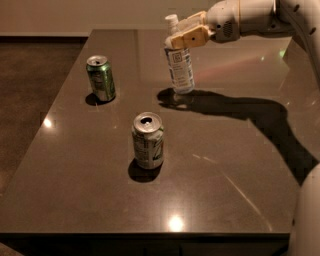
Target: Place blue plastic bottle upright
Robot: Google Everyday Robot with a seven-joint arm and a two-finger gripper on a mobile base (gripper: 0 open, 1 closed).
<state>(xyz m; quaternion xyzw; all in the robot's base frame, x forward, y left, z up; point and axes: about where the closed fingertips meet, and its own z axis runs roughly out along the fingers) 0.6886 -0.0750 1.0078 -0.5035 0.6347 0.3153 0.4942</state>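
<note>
blue plastic bottle | near upright | top clamped between gripper fingers | table rear

Dark glossy table fills the frame, light glinting at lower centre. Brown floor left, pale wall along the top. Gripper at upper centre clasps the bottle.

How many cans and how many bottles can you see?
Cans: 2, the green can and the white-and-green can.
Bottles: 1, the blue plastic bottle, gripped near its cap by the gripper, far side of the table.
Total: 3.
</note>
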